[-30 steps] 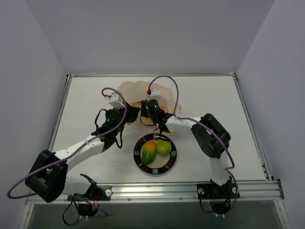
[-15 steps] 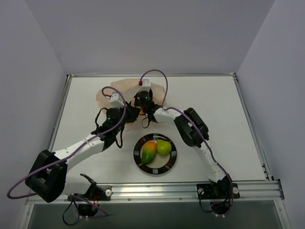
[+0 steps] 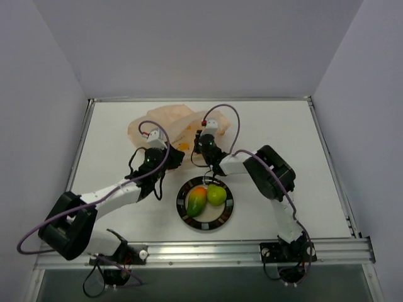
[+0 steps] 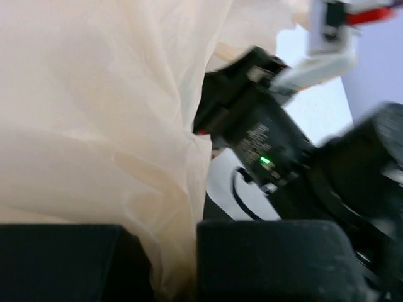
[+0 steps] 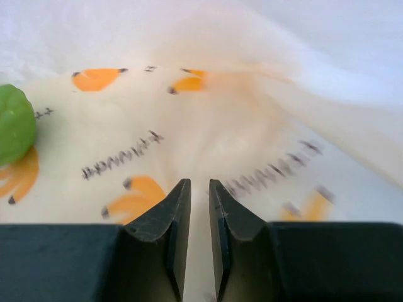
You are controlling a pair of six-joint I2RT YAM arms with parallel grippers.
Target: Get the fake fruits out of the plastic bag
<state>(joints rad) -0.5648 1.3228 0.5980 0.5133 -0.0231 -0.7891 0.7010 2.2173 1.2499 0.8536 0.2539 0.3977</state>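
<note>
The peach plastic bag (image 3: 165, 121) lies crumpled at the back of the table. My left gripper (image 3: 171, 156) is shut on a fold of the bag, which fills the left wrist view (image 4: 94, 126) and is pinched between the pads (image 4: 176, 251). My right gripper (image 3: 194, 146) holds nothing, its jaws nearly touching in front of the bag (image 5: 200, 189). One light-green fruit (image 5: 14, 126) shows in the bag at the left edge of the right wrist view. The mango (image 3: 197, 200) and another green fruit (image 3: 216, 195) lie on the dark-rimmed plate (image 3: 228, 212).
The plate sits just in front of both grippers, between the two arms. My right arm's elbow (image 3: 271, 176) stands to the right of it. A metal rail (image 3: 252, 248) runs along the near edge, and grey walls enclose the table.
My right gripper swung left and then came back right. The bag was dragged left and now spreads wider. My left gripper shifted slightly lower, still holding the bag.
</note>
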